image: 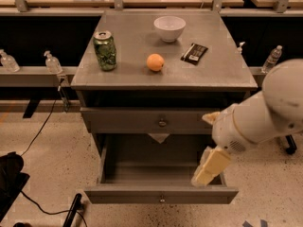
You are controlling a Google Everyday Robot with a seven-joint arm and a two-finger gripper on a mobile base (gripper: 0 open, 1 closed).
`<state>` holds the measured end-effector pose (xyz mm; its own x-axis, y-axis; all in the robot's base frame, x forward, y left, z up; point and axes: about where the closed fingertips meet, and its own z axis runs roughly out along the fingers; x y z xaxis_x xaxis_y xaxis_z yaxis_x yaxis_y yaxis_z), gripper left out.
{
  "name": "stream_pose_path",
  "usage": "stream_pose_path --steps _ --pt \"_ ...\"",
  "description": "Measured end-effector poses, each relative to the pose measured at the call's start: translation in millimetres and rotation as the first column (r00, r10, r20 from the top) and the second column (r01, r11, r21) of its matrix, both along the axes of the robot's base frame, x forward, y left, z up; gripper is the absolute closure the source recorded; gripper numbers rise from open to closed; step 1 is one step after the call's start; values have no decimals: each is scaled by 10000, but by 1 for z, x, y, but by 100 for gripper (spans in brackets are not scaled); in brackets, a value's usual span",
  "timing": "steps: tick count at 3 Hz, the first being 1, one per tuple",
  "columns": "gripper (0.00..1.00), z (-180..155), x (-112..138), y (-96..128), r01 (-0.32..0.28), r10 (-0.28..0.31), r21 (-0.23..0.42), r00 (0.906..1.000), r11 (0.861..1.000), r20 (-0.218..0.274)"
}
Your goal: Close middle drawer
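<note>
The middle drawer (161,195) is pulled far out at the bottom of the grey cabinet. It has a low plain front panel with a small round knob (162,199), and its inside looks empty. Above it is a drawer with a taller front (142,121) and a bigger knob, pushed in. My white arm (265,112) reaches in from the right. My cream gripper (209,167) hangs over the right part of the open drawer, just behind its front panel.
On the cabinet top (123,74) stand a green can (104,50), an orange (155,62), a white bowl (169,28) and a dark snack bar (194,53). Bottles (52,62) line a ledge on the left and on the right (274,57). Cables and a black object (9,183) lie on the floor at the left.
</note>
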<state>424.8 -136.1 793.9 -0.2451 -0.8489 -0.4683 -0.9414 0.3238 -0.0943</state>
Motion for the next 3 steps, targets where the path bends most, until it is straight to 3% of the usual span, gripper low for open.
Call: stream_pose_path --steps 1,2,3 --pt "0 -25 15 3 281 -290 325 9992 9991 272" --pt "0 -41 19 1 133 -116 352 9987 9993 -492" --pt "0 -99 3 -3 -358 419 451 9888 9983 -1429"
